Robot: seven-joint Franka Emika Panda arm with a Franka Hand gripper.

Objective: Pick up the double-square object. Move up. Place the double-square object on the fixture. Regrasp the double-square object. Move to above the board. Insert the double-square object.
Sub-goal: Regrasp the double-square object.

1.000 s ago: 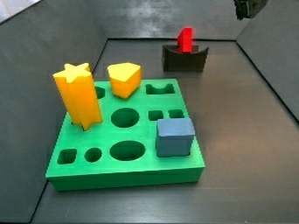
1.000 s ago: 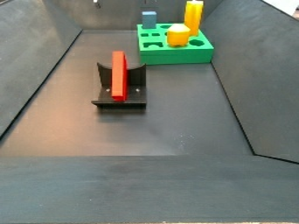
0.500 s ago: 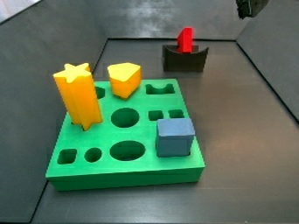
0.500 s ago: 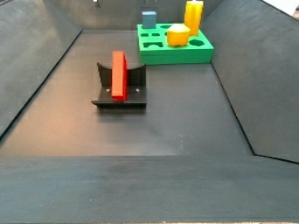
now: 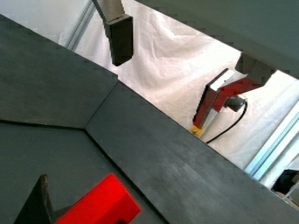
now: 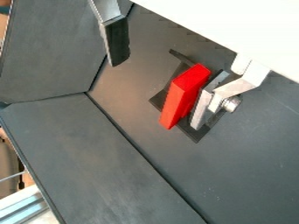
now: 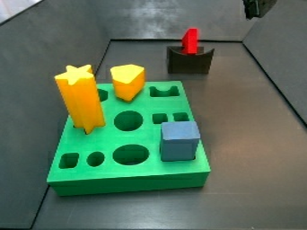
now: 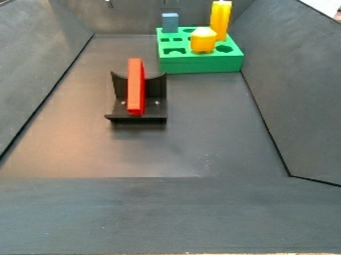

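The red double-square object (image 7: 189, 39) stands upright in the notch of the dark fixture (image 7: 189, 61) at the far end of the floor. It also shows in the side view from the opposite end, red object (image 8: 135, 84) on fixture (image 8: 139, 108). My gripper (image 7: 254, 7) hangs high above and to the side of the fixture, open and empty. In both wrist views the fingers are spread wide, gripper (image 6: 170, 74) and gripper (image 5: 181, 74), with the red object (image 6: 181, 94) and fixture (image 6: 184, 59) below them. The green board (image 7: 129, 137) lies nearer the front.
On the board stand a tall yellow star prism (image 7: 81, 97), a shorter yellow prism (image 7: 128, 81) and a blue cube (image 7: 180, 140); several holes are open. Dark walls ring the floor. The board (image 8: 200, 52) sits beyond the fixture in a side view.
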